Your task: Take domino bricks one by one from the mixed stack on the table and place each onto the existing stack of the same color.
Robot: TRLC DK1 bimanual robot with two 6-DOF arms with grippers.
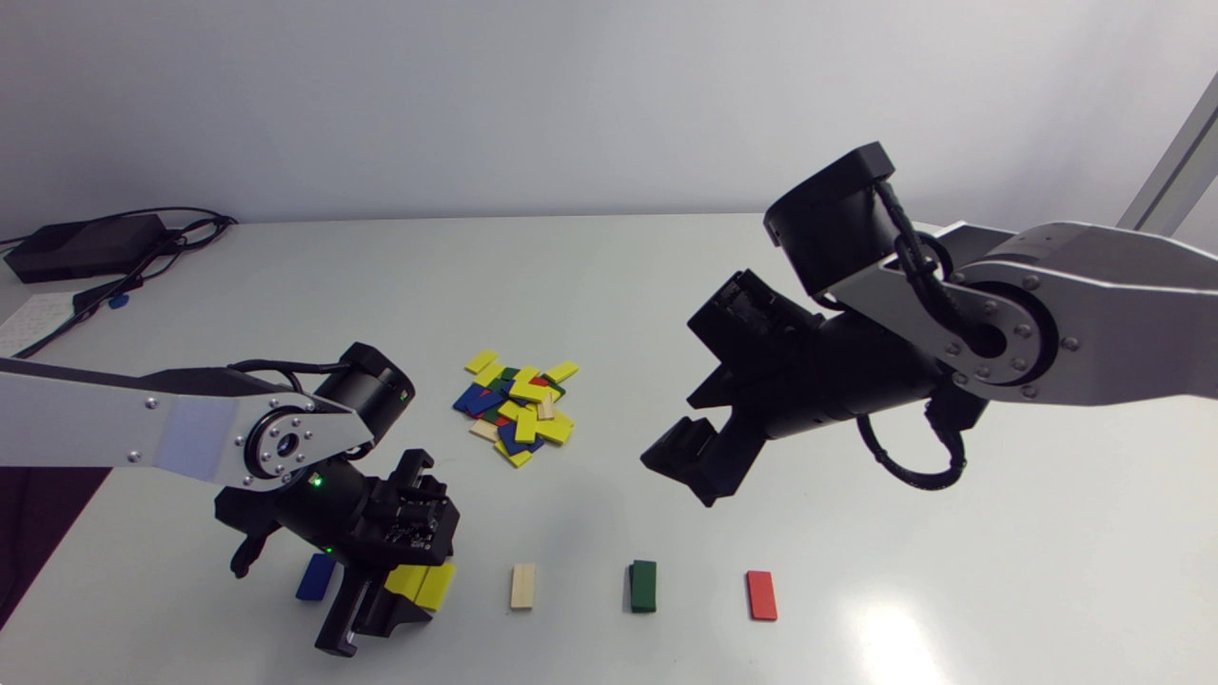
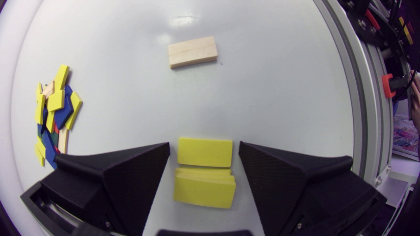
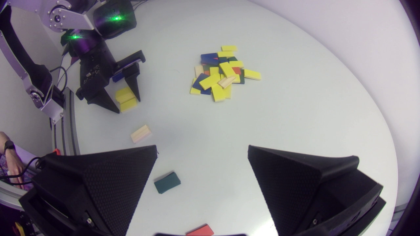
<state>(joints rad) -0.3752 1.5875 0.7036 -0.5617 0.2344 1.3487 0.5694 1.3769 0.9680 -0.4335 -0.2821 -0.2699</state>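
The left gripper (image 2: pixel 204 144) is down at the near left of the table (image 1: pixel 856 314), fingers spread wide. A yellow brick (image 2: pixel 205 152) lies flat between the tips, a sliver of table showing on either side, so neither finger touches it. Right beside that brick, closer to the gripper's palm, sits the yellow stack (image 2: pixel 205 190); whether the brick overlaps it can't be told.

Along the near edge the line reads, left to right: a blue brick (image 1: pixel 315 576) just left of the gripper, the yellows, a pale wooden brick (image 1: pixel 522 585), a green brick (image 1: pixel 643 585) and a red brick (image 1: pixel 761 595). Farther back, mid-table, the mixed pile (image 1: pixel 517 411) lies in a jumble, mostly yellow and blue with bits of green, red and wood.

Over on the right, the right gripper (image 3: pixel 202 147) hangs above the table, right of the pile, jaws wide apart and holding nothing.
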